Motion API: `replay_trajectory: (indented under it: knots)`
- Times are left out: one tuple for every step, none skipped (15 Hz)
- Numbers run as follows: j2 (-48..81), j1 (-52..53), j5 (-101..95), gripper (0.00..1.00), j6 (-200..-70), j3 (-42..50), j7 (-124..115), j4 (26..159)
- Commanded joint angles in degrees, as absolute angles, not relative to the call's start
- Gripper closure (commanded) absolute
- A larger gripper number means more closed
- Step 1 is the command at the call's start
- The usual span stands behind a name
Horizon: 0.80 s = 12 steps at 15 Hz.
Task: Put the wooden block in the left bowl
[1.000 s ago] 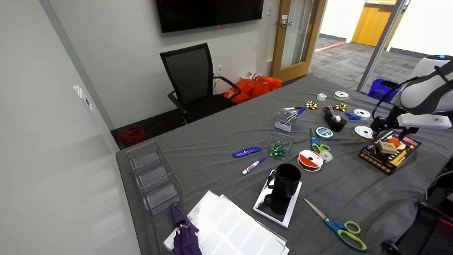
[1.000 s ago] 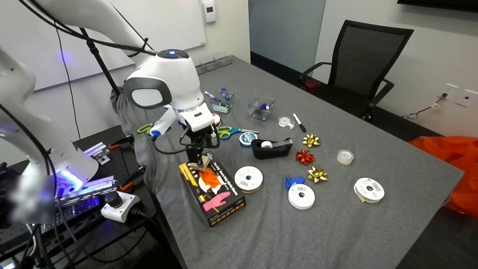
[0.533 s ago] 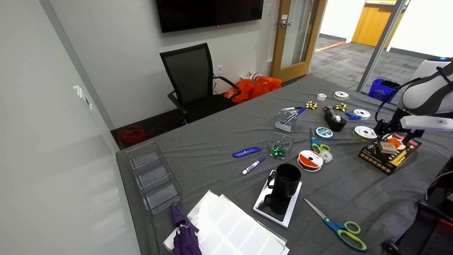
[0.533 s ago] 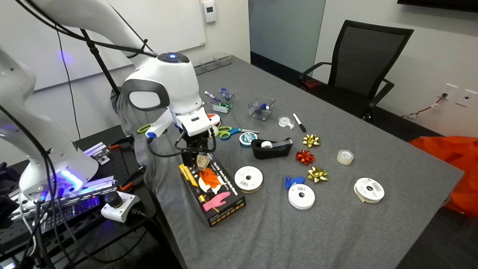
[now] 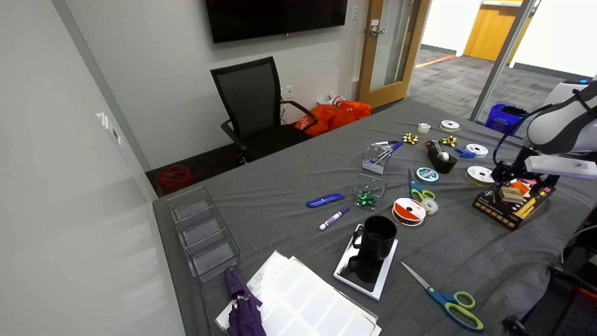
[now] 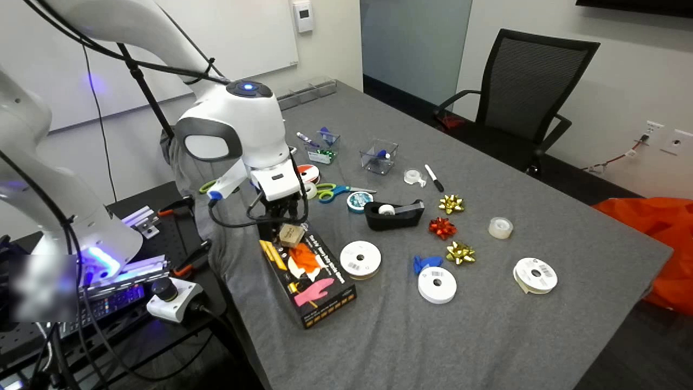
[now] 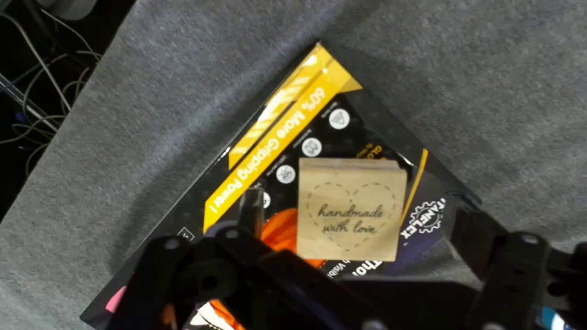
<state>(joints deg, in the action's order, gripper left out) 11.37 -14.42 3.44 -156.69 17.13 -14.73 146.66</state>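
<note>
The wooden block (image 7: 351, 213) is square, with a dashed heart and "handmade with love" printed on top. It rests on a black glove box (image 7: 385, 121) and also shows in both exterior views (image 5: 511, 194) (image 6: 291, 234). My gripper (image 7: 357, 214) is open, with one finger (image 7: 251, 211) left of the block and the other finger (image 7: 472, 233) right of it, a gap showing on both sides. In both exterior views the gripper (image 5: 522, 183) (image 6: 275, 216) is low over the box, beside the block. No bowl shows; two clear square containers (image 6: 324, 150) (image 6: 379, 158) stand farther along the table.
A white ribbon spool (image 6: 360, 259) lies close beside the box. A black tape dispenser (image 6: 394, 215), scissors (image 6: 344, 190) and a teal roll (image 6: 359, 201) lie beyond. A black mug (image 5: 378, 238) stands on a notebook. A clear divided tray (image 5: 203, 233) sits at the far end.
The gripper has shifted slightly left and back in an exterior view, uncovering more of the block there. Its fingers are as wide apart as one second ago. The block and box have not moved.
</note>
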Motion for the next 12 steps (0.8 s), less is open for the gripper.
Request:
replay_trajectory:
  knots:
    - [12.4,-14.4,6.5,0.00,-157.5,16.3,-14.4,146.8]
    - [12.7,-14.3,6.7,0.00,-157.8,16.3,-14.5,146.8]
    - [13.2,-14.2,6.6,0.00,-158.2,16.4,-14.7,146.7]
    - [13.8,-14.1,6.2,0.00,-158.5,16.6,-15.0,146.6]
    - [14.4,-14.0,5.7,0.00,-159.0,16.9,-15.4,146.5]
    - [15.0,-13.9,5.6,0.00,-159.4,17.0,-15.5,146.5]
    - [15.4,-13.9,5.8,0.25,-159.6,16.9,-15.4,146.4]
    - [15.8,-13.9,5.9,0.26,-159.6,16.9,-15.4,146.4]
    - [15.9,-14.0,6.1,0.33,-159.2,16.9,-15.3,146.3]
    - [16.0,-14.0,6.3,0.40,-159.0,16.8,-15.2,146.3]
    - [15.9,-14.3,6.7,0.49,-158.9,16.6,-14.7,146.3]
    - [15.8,-14.4,6.9,0.55,-158.9,16.5,-14.5,146.3]
